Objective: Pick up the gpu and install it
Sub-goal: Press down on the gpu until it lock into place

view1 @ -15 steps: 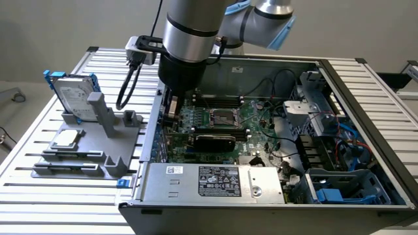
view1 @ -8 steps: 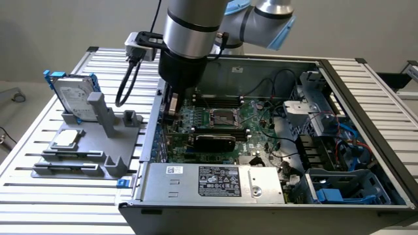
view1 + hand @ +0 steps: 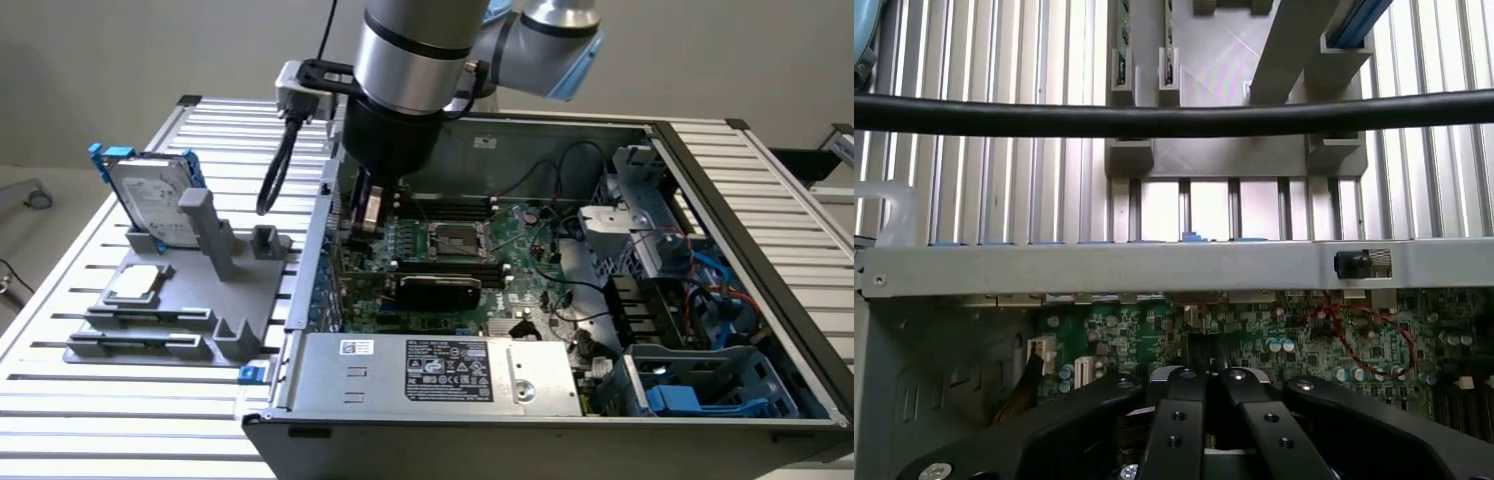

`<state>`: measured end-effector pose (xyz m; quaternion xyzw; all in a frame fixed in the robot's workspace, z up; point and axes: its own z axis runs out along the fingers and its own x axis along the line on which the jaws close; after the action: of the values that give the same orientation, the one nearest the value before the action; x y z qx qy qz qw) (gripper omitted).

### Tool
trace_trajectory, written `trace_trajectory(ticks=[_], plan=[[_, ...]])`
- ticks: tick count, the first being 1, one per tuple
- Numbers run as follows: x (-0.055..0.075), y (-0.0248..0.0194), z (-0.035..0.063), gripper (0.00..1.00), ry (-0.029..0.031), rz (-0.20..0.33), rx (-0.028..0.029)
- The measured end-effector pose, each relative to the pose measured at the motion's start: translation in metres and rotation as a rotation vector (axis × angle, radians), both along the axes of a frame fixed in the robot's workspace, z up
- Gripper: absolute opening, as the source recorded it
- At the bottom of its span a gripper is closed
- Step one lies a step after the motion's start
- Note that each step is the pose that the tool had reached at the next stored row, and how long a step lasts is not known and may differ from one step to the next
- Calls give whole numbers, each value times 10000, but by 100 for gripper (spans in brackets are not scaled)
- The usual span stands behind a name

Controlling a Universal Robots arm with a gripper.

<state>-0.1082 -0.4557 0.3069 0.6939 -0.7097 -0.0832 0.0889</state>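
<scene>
One arm reaches down into the open case (image 3: 747, 180), and I see its gripper (image 3: 1206, 385) with fingers pressed together, holding nothing, above the motherboard (image 3: 1274, 335). The gpu (image 3: 438, 290) lies on the board, right of the gripper. My worry: closed fingers could strike components, or nudge the card, if lowered.

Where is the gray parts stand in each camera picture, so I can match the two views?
Exterior view: the gray parts stand sits on the slatted table at the exterior view's left, outside the open computer case.
Wrist view: the stand lies beyond the case's side wall, crossed by a black cable.
Shared landmark: the case's side wall, between the stand and the green motherboard.
</scene>
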Motion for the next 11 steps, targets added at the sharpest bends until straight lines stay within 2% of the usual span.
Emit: trace_trajectory(ticks=[4, 6, 7, 8, 11], plan=[[84, 0, 0, 11, -27, 1, 0], [110, 0, 0, 11, -121, 4, 1], [118, 0, 0, 11, -208, 7, 1], [124, 0, 0, 11, -368, 17, 0], [132, 0, 0, 11, -908, 54, 0]])
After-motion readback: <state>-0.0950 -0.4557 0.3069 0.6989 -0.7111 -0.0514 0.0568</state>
